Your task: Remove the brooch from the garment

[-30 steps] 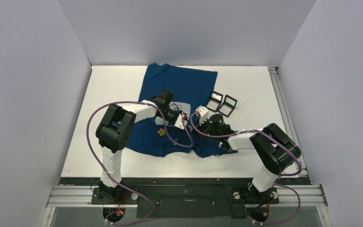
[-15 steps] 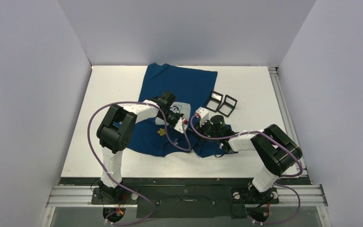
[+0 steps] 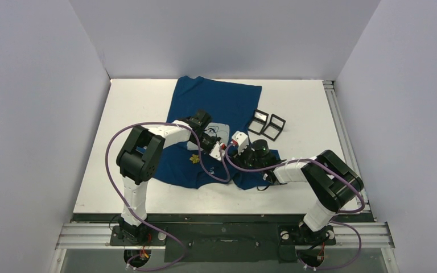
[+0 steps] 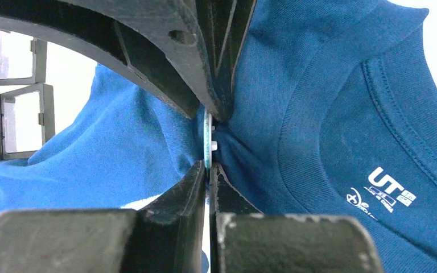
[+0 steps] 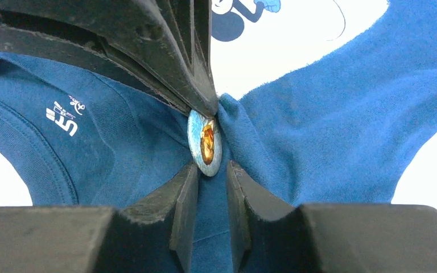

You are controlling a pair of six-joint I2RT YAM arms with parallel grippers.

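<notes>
The garment (image 3: 216, 99) is a dark blue T-shirt spread on the table, its pale mouse print (image 5: 296, 34) partly showing. The brooch (image 5: 205, 142) is an oval pale blue disc with an amber centre, pinned by the collar. It shows edge-on in the left wrist view (image 4: 207, 139). My left gripper (image 4: 209, 168) is shut on the brooch and the bunched cloth behind it. My right gripper (image 5: 211, 170) is narrowly open, its tips on either side of the brooch's opposite edge. In the top view both grippers (image 3: 219, 149) (image 3: 231, 149) meet over the shirt and hide the brooch.
A small yellow ornament (image 3: 194, 158) lies on the shirt left of the grippers. Two black-framed open boxes (image 3: 266, 123) stand on the table right of the shirt, also in the left wrist view (image 4: 11, 108). White walls enclose the table.
My right gripper has slid left, closer to the left gripper. The left arm shifted only slightly.
</notes>
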